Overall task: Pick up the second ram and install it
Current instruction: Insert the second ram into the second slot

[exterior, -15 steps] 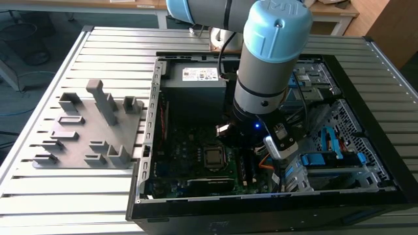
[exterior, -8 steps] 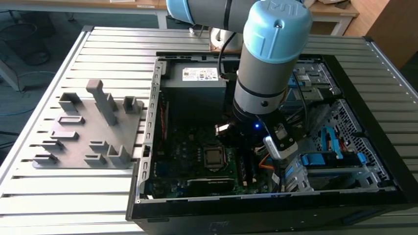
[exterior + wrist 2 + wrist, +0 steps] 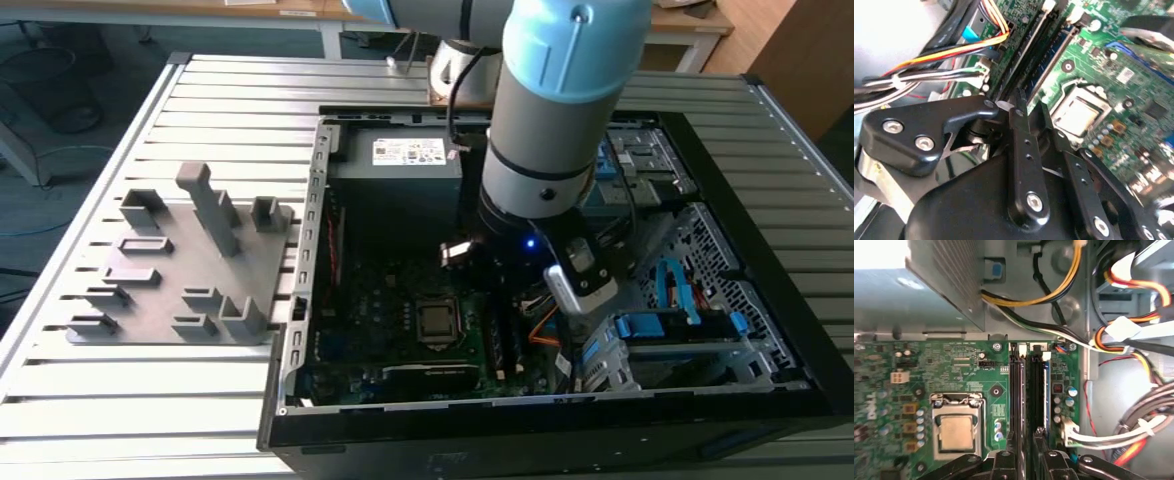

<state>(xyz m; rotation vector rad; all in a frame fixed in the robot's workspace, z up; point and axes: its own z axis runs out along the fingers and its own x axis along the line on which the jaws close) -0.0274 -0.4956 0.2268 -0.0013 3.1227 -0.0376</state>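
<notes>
In both wrist views my gripper [image 3: 1026, 440] [image 3: 1031, 102] hangs low over the green motherboard [image 3: 929, 365], at one end of two long memory slots that run side by side. Its black fingers [image 3: 1010, 442] stand open with a small gap. The second ram [image 3: 1038, 390] [image 3: 1054, 55] appears as a slim dark strip seen edge-on, in line with the slot that has a blue side, and the fingers are open over its near end. Another dark strip [image 3: 1019, 390] stands in the neighbouring slot. In the exterior view the arm's wrist [image 3: 534, 190] reaches down into the open computer case [image 3: 310, 300].
The silver processor socket [image 3: 956, 432] lies beside the slots. Bundles of coloured cables [image 3: 1124, 335] hang on the slots' other side. A power supply [image 3: 414, 155] sits at the case's back. A grey fixture [image 3: 187, 260] with upright blocks stands on the slatted table at the exterior view's left.
</notes>
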